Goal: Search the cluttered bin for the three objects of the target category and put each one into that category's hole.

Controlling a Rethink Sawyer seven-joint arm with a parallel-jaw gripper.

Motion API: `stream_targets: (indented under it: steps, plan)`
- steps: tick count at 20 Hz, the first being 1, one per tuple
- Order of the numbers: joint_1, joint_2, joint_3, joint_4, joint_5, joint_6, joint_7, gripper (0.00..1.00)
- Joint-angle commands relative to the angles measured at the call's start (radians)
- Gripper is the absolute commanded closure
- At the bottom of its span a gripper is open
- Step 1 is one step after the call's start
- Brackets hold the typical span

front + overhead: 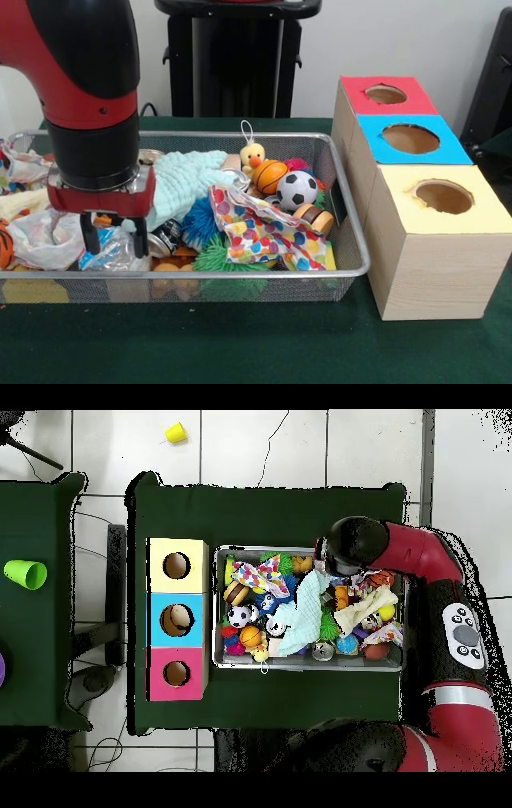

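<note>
1. The claw point(114, 232) hangs spread and empty over the left of the bin point(352, 240), just above crumpled plastic point(48, 236).
2. Searching seems in hand; no target is held.
3. Next: pick one item, then cross right to the box point(424, 240) holes.

Bin point(352, 240) of clutter beside three-holed box point(432, 240).
Gripper point(114, 238) down inside bin, at the end away from the box.

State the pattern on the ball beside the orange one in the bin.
The ball has black and white football patches; the front view shows it best.
</note>
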Motion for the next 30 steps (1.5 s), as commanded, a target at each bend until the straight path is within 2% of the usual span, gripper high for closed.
stream_targets:
  steps: [1,30]
  plan:
    - [0.010,0.043,0.066,0.049,-0.047,-0.051,-0.128,0.00]
    - [-0.023,0.082,0.099,0.022,-0.049,-0.059,-0.172,0.00]
